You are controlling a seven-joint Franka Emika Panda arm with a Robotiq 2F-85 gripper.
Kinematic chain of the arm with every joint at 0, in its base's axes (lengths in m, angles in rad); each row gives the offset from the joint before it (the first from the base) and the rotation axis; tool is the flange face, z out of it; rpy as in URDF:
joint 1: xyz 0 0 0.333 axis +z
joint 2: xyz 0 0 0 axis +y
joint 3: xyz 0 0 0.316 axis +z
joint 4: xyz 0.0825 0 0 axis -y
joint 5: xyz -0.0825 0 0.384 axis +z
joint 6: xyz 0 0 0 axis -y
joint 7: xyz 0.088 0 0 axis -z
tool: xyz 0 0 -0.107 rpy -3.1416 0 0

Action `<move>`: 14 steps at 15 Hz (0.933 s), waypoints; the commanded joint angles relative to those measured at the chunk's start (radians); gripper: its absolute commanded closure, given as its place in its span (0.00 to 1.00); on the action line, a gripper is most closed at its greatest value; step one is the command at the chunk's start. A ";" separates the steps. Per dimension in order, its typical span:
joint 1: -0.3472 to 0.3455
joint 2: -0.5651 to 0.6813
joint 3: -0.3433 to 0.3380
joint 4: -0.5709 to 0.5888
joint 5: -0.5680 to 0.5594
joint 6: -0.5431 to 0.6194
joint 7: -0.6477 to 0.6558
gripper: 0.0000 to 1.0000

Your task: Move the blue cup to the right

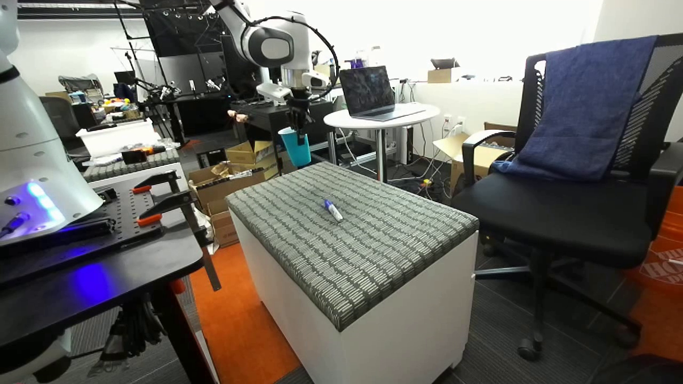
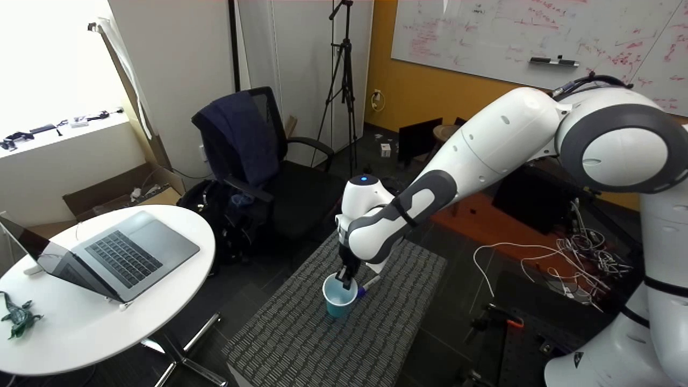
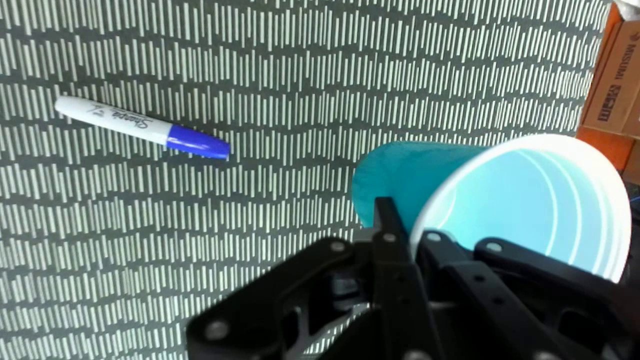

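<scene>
Aloft over a fabric-topped bench [image 1: 384, 234], the blue cup [image 3: 395, 175] hangs from your gripper [image 3: 411, 230], its two fingers [image 3: 384, 212] pinching the plastic wall at the rim, one inside the mouth and one outside. You hold the cup at a tilt, its white lip turned toward the wrist camera and its base slanting down toward the gray-and-white pattern. In an exterior view, the cup shows clearly raised above the bench top. A white Sharpie marker [image 3: 142, 127] lies on the fabric apart from the cup, blue cap pointing the cup's way. Your robot arm [image 2: 494, 145] crosses an exterior view from its right edge to the cup, a blue light [image 2: 364, 179] glowing atop the wrist. Nearby, an open laptop [image 2: 134, 258] sits on a round white table [image 2: 97, 344], a small green figure [image 2: 20, 317] near it. A dark blue cloth [image 1: 587, 106] drapes the back of a black office chair [image 1: 555, 213] beside the bench. In the background, you can spot a black tripod [image 2: 347, 54] and a whiteboard [image 2: 484, 32] marked with red writing.
</scene>
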 commanded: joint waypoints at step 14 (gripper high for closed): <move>-0.160 -0.030 -0.136 0.124 0.095 -0.190 -0.148 1.00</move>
